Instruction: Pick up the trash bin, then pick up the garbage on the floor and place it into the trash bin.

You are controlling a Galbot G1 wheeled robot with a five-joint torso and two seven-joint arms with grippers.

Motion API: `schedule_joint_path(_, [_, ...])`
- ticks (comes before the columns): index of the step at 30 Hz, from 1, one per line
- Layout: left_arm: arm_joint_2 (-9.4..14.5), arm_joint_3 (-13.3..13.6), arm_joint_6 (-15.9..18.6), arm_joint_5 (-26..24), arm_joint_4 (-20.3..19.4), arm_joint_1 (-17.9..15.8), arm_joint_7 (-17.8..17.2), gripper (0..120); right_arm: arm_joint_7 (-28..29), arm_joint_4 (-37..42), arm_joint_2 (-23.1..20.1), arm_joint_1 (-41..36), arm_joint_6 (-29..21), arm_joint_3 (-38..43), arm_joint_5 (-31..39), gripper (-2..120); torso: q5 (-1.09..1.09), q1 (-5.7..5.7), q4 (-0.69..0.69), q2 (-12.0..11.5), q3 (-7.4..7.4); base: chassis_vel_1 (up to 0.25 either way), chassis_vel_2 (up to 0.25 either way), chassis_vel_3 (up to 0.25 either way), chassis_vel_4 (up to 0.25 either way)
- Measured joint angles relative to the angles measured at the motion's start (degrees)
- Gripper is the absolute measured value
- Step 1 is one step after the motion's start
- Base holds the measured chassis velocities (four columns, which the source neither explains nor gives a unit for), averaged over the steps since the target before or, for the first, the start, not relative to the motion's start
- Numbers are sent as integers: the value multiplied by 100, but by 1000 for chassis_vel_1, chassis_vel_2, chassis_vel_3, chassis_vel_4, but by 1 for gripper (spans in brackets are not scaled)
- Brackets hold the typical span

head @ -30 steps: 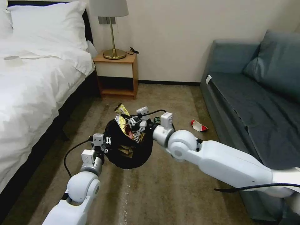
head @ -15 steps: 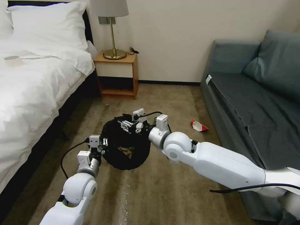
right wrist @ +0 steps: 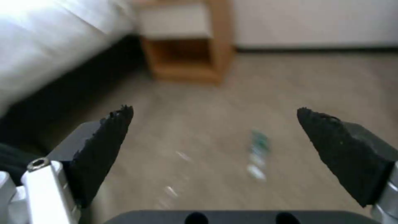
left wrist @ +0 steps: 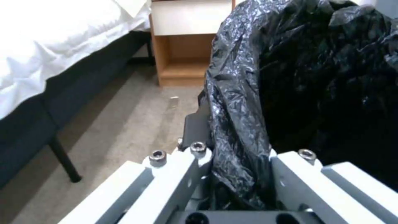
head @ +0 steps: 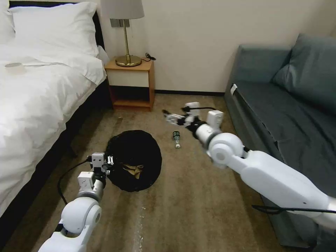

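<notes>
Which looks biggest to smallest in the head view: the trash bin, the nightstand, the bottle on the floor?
1. trash bin, though it sits nearer the camera, so its lead over the nightstand is unsure
2. nightstand
3. bottle, clearly smallest

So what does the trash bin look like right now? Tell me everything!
The trash bin looks like a round, dark bundle, because a crinkly, shiny black plastic bag covers it and drapes over its rim. Its mouth faces up toward the head camera, and brown crumpled paper lies inside. It is above the beige carpet, between the bed and the small green-labelled bottle. The left gripper is pinching the bag-covered rim on the bed side. The right gripper is open and away from it.
</notes>
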Motion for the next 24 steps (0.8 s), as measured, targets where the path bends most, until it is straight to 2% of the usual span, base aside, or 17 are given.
schedule_joint_path(1, [0, 0, 0, 0, 0, 0, 0, 4, 0, 0, 0, 0, 0, 0, 0, 100, 0, 0, 0, 0, 0, 0, 0, 0, 0])
schedule_joint_path(3, [27, -72, 13, 22, -191, 152, -10, 4, 174, 69, -373, -588, -246, 512, -5, 100, -3, 0, -1, 0, -1, 0, 0, 0, 0])
schedule_joint_path(5, [38, -100, 21, 34, -251, 199, -14, 4, 189, 82, -493, -784, -271, 674, -22, 100, -2, 0, -2, 0, -1, 0, 0, 0, 0])
schedule_joint_path(6, [62, -181, 32, 81, -392, 313, -26, 4, 193, 129, -822, -1373, -284, 1124, -133, 100, -2, 0, -1, 0, -2, 0, 0, 0, 0])
schedule_joint_path(7, [62, -181, 32, 81, -392, 313, -26, 4, 193, 129, -822, -1373, -284, 1124, -133, 100, -2, 0, -1, 0, -2, 0, 0, 0, 0])
schedule_joint_path(9, [71, -310, 33, 180, -620, 481, -32, 4, 123, 161, -1219, -2156, -227, 1570, -372, 100, 1, 0, -3, 0, -1, 0, 0, 0, 0])
schedule_joint_path(10, [71, -310, 33, 180, -620, 481, -32, 4, 123, 161, -1219, -2156, -227, 1570, -372, 100, 1, 0, -3, 0, -1, 0, 0, 0, 0])
schedule_joint_path(12, [72, -385, 30, 229, -814, 636, -32, 4, -10, 156, -1429, -2715, -136, 2020, -612, 100, -3, 0, -3, 0, -2, 0, 0, 0, 0])
schedule_joint_path(15, [83, -451, 20, 293, -990, 774, -30, 4, -72, 99, -1437, -3109, -97, 2465, -735, 100, -2, 0, -1, 0, -2, 0, 0, 0, 0])
schedule_joint_path(19, [91, -480, 19, 304, -1059, 816, -32, 4, -85, 49, -1388, -3219, -75, 2614, -794, 100, -2, -1, 0, 0, -2, 0, 0, 0, 0])
schedule_joint_path(21, [111, -566, 10, 336, -1287, 958, -53, 4, -231, -148, -1215, -3455, 20, 3023, -1005, 100, -2, 0, 0, 0, -1, 0, 0, 0, 0])
schedule_joint_path(24, [108, -583, -13, 380, -1350, 1035, -46, 4, -241, -195, -1143, -3529, 21, 3162, -1006, 100, -3, 0, 0, 0, -1, 0, 0, 0, 0])
